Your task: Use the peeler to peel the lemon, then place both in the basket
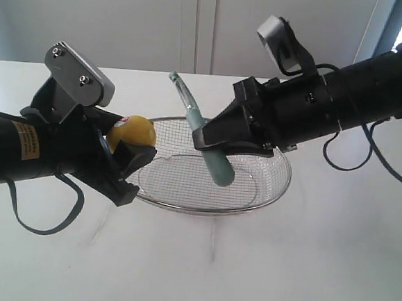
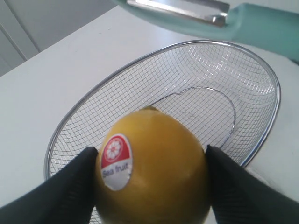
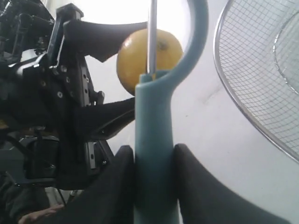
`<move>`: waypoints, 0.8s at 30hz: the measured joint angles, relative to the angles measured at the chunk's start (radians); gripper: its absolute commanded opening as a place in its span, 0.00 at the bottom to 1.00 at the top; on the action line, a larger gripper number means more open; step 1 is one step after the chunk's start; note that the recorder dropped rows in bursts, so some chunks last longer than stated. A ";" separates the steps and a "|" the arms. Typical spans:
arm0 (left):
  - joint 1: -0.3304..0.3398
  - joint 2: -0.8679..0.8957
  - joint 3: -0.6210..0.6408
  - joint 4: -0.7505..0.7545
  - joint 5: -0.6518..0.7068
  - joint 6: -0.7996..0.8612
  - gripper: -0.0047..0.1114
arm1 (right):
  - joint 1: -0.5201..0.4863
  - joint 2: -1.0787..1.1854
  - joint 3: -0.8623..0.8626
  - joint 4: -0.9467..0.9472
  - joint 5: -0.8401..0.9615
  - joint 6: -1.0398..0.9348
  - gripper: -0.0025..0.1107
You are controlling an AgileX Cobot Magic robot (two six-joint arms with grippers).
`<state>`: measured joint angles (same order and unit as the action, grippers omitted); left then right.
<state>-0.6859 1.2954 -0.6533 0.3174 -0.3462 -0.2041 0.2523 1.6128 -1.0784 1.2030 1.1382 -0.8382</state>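
Left pincer (image 1: 131, 139): clenched on the lemon (image 1: 138, 130), one black finger (image 2: 74, 182) pressed to each side of the fruit, raised off the table on the left of the scene.
Right pincer (image 1: 205, 138): reaching in from the right and grasping the peeler (image 1: 219, 167) partway along its pale teal handle, fingers (image 3: 117, 186) tight on both flanks.
Lemon: yellow and round, held in the air just beside the left rim of the basket (image 1: 185, 180); a red and white sticker (image 2: 116, 161) reading "Sea fruit" faces the left wrist camera.
Peeler: tilted, with the butt of the handle hanging low over the middle of the basket and the metal blade loop angled up and away to the far left; the blade seems to stand a little apart from the lemon, though the angle makes that hard to judge.
Basket: silver wire mesh, oval and shallow, resting on the table between the two arms, under the peeler.
Table (image 1: 282, 268): white, stretching from the near edge to the far wall.
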 measured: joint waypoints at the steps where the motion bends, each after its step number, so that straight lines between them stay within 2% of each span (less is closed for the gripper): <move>1: 0.000 0.000 0.000 0.000 0.000 0.000 0.04 | -0.007 -0.008 0.000 -0.021 -0.002 0.000 0.02; 7: 0.000 0.000 0.000 0.000 -0.009 0.000 0.04 | -0.014 -0.011 0.015 -0.223 -0.177 0.100 0.02; 12: 0.000 0.000 0.000 0.000 -0.024 0.000 0.04 | -0.005 0.037 0.041 -0.227 -0.193 0.123 0.02; 24: 0.000 0.000 0.000 0.000 -0.028 0.000 0.04 | 0.117 0.152 0.041 -0.165 -0.173 0.121 0.02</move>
<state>-0.6859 1.2954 -0.6533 0.3174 -0.3739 -0.2041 0.3696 1.7646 -1.0376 1.0378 0.9654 -0.7173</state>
